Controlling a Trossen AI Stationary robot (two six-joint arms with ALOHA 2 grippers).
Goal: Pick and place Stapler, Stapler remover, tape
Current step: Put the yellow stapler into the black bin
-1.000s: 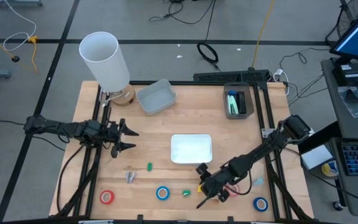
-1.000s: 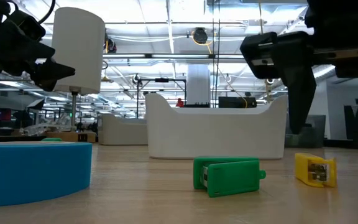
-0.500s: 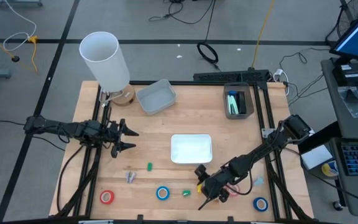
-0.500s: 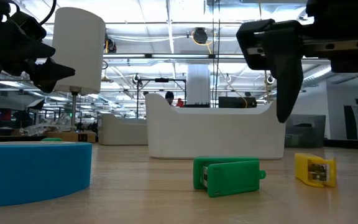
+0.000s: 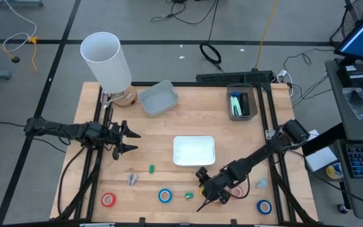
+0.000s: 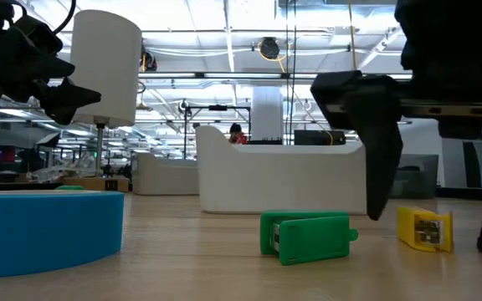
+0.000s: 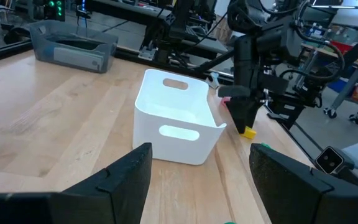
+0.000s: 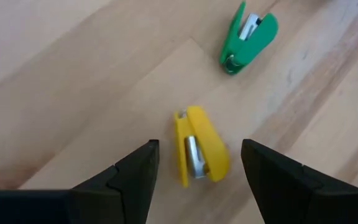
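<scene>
High view: right gripper [image 5: 205,192] just front-right of white bin [image 5: 193,151], fingers apart; yellow stapler partly hidden under it. Left gripper [image 5: 128,140] well left of bin, fingers spread, idle.

Low view: yellow stapler [image 6: 425,227] on table, right of bin, between right gripper's two fingers, untouched.

Right wrist view: stapler [image 8: 199,154] centred between fingers [image 8: 129,171], long axis roughly along approach line. Judgement: right arm far nearer; straight descent should straddle it.

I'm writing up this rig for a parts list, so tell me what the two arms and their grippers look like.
Both arms are dark, slim and jointed, with black cables along them. The left gripper ends in two pointed black fingers. The right gripper has the same matte black fingers, broad and wedge-shaped seen close, with stepped edges. No markings show on either.
</scene>
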